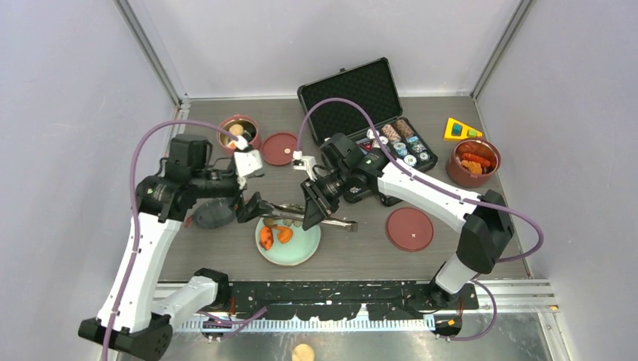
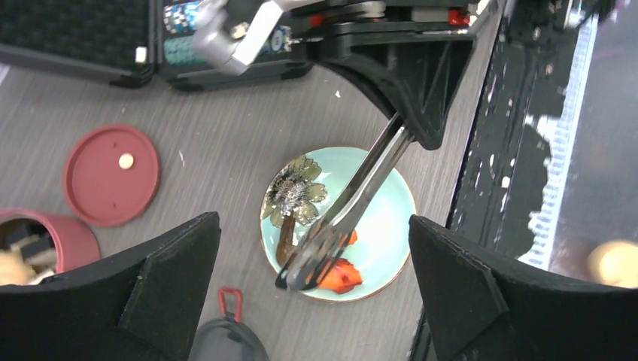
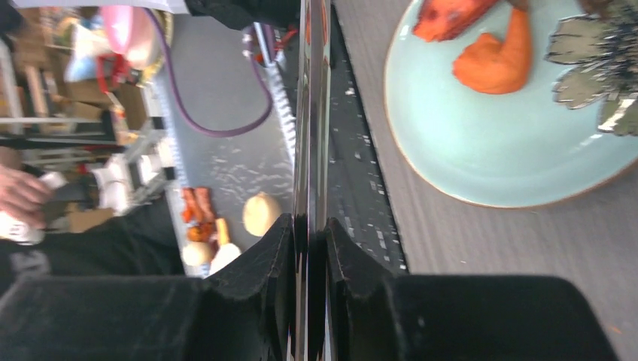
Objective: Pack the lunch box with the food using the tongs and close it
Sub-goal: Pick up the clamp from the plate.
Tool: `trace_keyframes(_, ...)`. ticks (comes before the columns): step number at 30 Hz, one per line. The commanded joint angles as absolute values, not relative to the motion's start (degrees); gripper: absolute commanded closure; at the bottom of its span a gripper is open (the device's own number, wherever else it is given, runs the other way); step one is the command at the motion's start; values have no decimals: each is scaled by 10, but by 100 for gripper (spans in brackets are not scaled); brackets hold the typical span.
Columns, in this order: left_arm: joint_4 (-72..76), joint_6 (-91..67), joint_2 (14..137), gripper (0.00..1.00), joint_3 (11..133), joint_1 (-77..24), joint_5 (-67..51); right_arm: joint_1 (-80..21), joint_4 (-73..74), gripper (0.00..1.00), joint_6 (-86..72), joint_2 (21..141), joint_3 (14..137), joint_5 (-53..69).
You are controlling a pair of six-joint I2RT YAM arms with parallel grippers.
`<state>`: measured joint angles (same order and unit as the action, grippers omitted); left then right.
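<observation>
Slim silver tongs (image 1: 331, 219) are clamped between my right gripper's (image 1: 311, 210) fingers (image 3: 280, 248), their arms pressed close together. The tongs' tips (image 2: 301, 277) hang over the pale green plate (image 1: 301, 252), high above an orange-red shrimp piece (image 2: 340, 277); one end of the tongs is between my left gripper's open fingers. A second shrimp piece (image 3: 496, 64) and a dark sausage (image 2: 286, 242) also lie on the plate. My left gripper (image 1: 252, 205) is wide open just left of the plate, holding nothing. One lunch box tier (image 1: 241, 132) stands back left, another (image 1: 472, 162) with orange food at the right.
Two flat red lids lie on the table (image 1: 281, 148), (image 1: 409, 229). The dark top lid (image 1: 214, 214) lies under my left arm. An open black case of poker chips (image 1: 361, 101) stands at the back, a yellow wedge (image 1: 460, 129) beside it.
</observation>
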<state>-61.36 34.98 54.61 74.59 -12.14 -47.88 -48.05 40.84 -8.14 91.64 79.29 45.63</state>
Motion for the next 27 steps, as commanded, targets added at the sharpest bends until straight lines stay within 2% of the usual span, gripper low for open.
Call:
trace_keyframes(1,-637,445,556,4,763,-209,-404,-466,343,76,-189,937,816,543)
trace_keyframes(4,-616,452,543,5,744,-273,-325,-464,316,76,-222,949,822,561)
trace_keyframes(10,-618,468,541,8,730,-360,-246,-464,241,76,-307,963,820,605)
trace_keyframes(19,-583,471,556,11,700,-401,-183,-485,219,76,-322,946,812,631)
trace_keyframes(27,-608,488,571,36,693,-412,-187,-494,242,76,-301,936,819,639)
